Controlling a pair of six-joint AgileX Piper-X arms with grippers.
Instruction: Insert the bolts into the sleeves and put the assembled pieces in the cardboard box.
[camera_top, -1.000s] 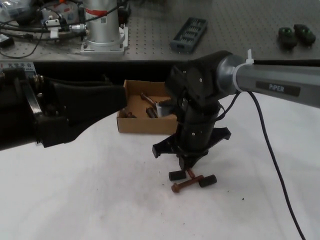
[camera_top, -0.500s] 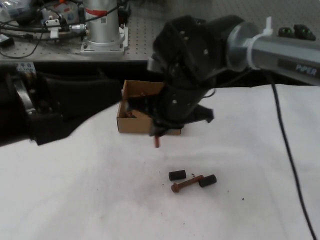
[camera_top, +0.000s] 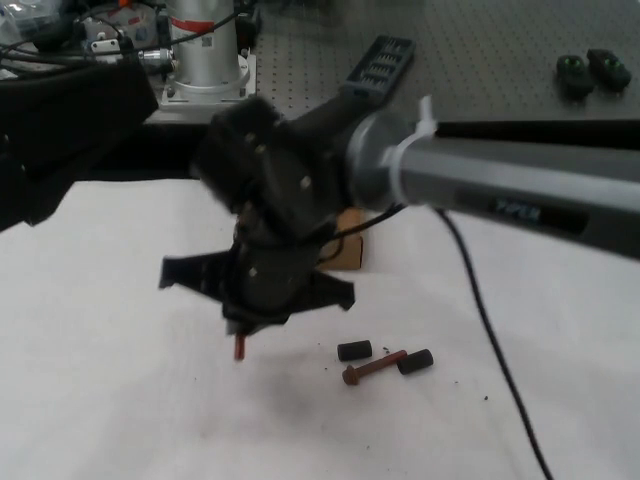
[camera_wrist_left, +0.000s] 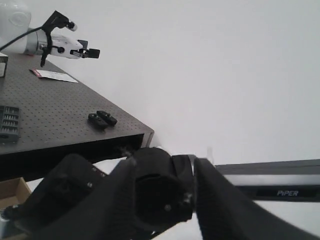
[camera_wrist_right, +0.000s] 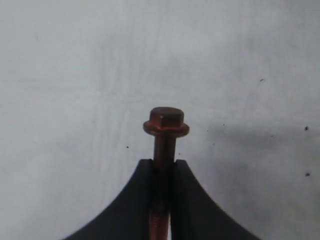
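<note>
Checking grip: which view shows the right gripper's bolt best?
Right wrist view: the bolt, hex head and shank, sits close up, clamped in the right gripper. High view gives a red tip under it; left wrist view, the arm's housing.

Cannot see most of the cardboard box (camera_top: 352, 248), covered by the blurred right arm (camera_top: 300, 190) in the high view. Cannot follow the threaded end of the bolt (camera_wrist_right: 166, 121): pinched inside the right hand (camera_wrist_right: 164, 163), then cut off at the edge.
</note>
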